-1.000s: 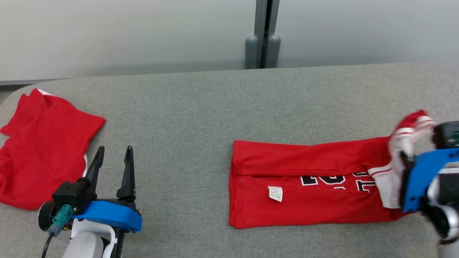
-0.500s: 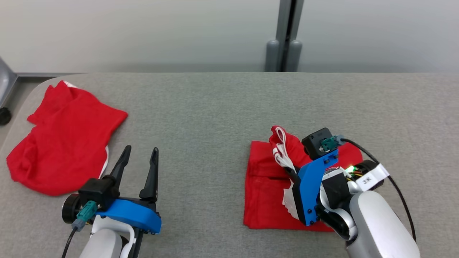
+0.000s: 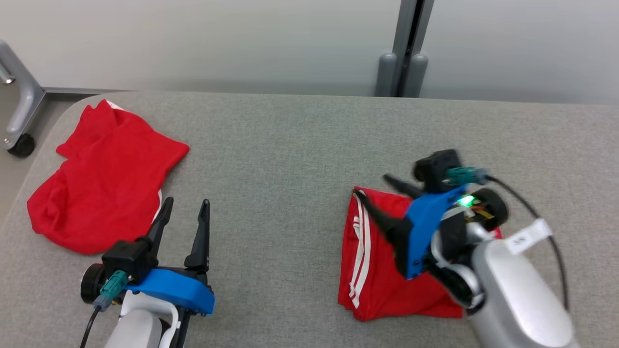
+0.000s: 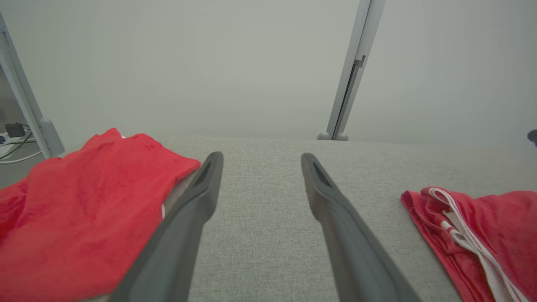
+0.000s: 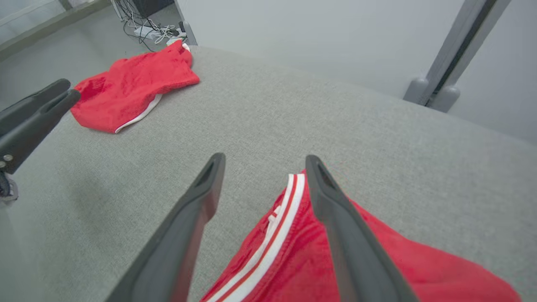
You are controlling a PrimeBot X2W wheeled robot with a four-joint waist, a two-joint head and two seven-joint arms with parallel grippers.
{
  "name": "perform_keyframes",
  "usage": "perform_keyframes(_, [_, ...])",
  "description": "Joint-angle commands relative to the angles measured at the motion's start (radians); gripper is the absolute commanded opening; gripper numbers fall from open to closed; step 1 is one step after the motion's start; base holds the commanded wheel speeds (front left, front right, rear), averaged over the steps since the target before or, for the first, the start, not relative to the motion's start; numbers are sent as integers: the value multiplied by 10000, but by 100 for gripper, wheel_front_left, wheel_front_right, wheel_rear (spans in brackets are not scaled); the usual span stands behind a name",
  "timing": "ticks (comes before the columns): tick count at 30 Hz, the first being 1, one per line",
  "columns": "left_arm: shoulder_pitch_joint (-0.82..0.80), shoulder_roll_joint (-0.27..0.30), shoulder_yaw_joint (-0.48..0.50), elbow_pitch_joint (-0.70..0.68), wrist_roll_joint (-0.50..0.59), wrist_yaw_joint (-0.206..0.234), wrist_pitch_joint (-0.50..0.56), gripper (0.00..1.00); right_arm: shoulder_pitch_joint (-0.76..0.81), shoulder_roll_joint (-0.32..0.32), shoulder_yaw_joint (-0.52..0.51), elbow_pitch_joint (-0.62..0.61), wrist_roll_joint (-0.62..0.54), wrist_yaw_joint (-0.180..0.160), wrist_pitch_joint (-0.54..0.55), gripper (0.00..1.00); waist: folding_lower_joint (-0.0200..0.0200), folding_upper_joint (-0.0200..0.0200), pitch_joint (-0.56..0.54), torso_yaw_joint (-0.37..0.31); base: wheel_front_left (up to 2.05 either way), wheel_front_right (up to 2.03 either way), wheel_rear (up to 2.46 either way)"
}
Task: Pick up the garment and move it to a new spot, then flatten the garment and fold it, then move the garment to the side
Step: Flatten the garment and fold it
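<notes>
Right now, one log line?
stage: garment folded | right gripper: open over garment's striped edge | left gripper: open, empty | next: move garment aside

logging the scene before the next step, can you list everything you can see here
folded garment: 1, red with white stripes, right part of the table
crumpled garment: 1, red with white trim, far left corner of the table
table: 1, grey fabric top, spans the head view
post: 1, grey, at the wall behind the table
wheeled frame leg: 1, grey with a black caster, on the floor off the table's left end
cables: several, white and dark, on the floor
left gripper: 1, dark fingers, open, beside the crumpled garment
right gripper: 1, dark fingers, open, over the folded garment's striped edge
</notes>
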Motion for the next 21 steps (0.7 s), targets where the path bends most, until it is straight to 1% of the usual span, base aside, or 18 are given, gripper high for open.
perform_keyframes(1, [145,33,29,-21,-41,50,-43,100,151,-284,-194,-184,-107,1,-139,100,0,-1,-108,-129,0,0,0])
perform_keyframes(6, [437,111,276,-225,-21,139,-42,100,1154,-1140,-1316,-1366,-642,1,-1041,100,0,-1,-377,-412,0,0,0])
perform_keyframes(9, [616,118,421,-326,5,179,-43,100,2083,-1539,-2106,-1738,-961,3,-1920,100,0,-1,-520,-575,0,0,0])
perform_keyframes(11, [749,139,535,-392,14,204,-42,100,2698,-1544,-2700,-1765,-1088,1,-2583,100,0,-1,-606,-710,0,0,0])
perform_keyframes(13, [881,170,615,-451,40,216,-42,100,3186,-1633,-2906,-1731,-1180,3,-3215,100,0,-1,-676,-840,0,0,0])
perform_keyframes(16, [1129,210,763,-566,92,259,-43,100,3682,-1454,-3239,-1523,-1261,3,-4043,100,0,-1,-788,-1085,0,0,0])
perform_keyframes(21, [1538,201,899,-649,89,302,-42,100,4052,-1216,-3472,-943,-1149,1,-4701,100,0,-1,-956,-1337,0,0,0])
